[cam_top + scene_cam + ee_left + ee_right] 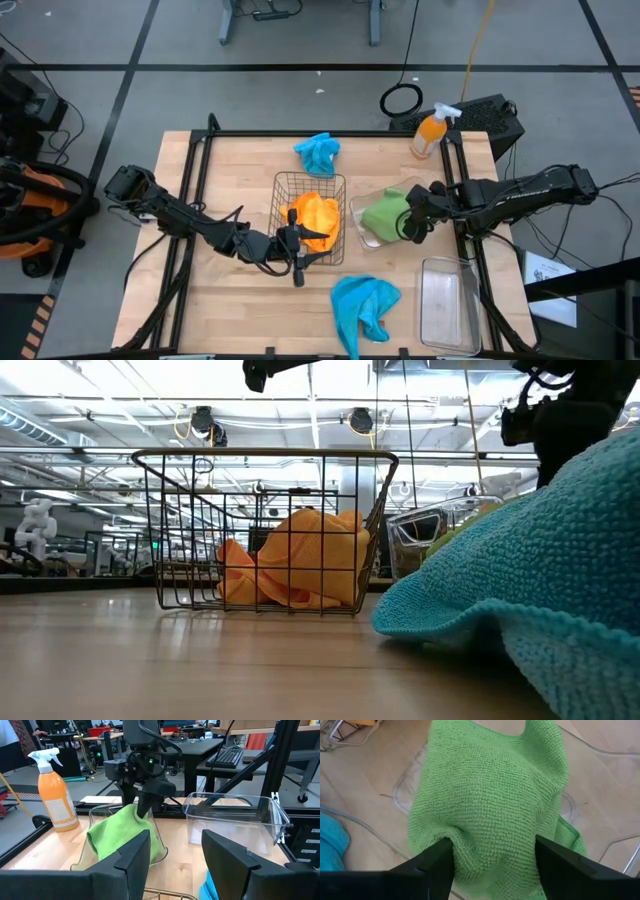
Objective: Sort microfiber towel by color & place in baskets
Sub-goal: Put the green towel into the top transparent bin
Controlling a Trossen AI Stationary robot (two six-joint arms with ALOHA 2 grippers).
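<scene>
Left gripper (297, 262) sits open and empty at the wire basket (284, 186), orange towels (315, 217) inside. Blue towel (318, 152) at 12, another blue towel (362, 305) at 6. Right gripper (412, 222), fingers spread around a green towel (382, 214) over the clear tub (358, 212). Bin (447, 300) at 4, spray bottle (432, 130) at 1. No readable labels.

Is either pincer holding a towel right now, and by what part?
The left pincer is open and empty above the wire basket. The right pincer straddles a fold of the green towel over the clear tub; whether it grips is unclear.
</scene>
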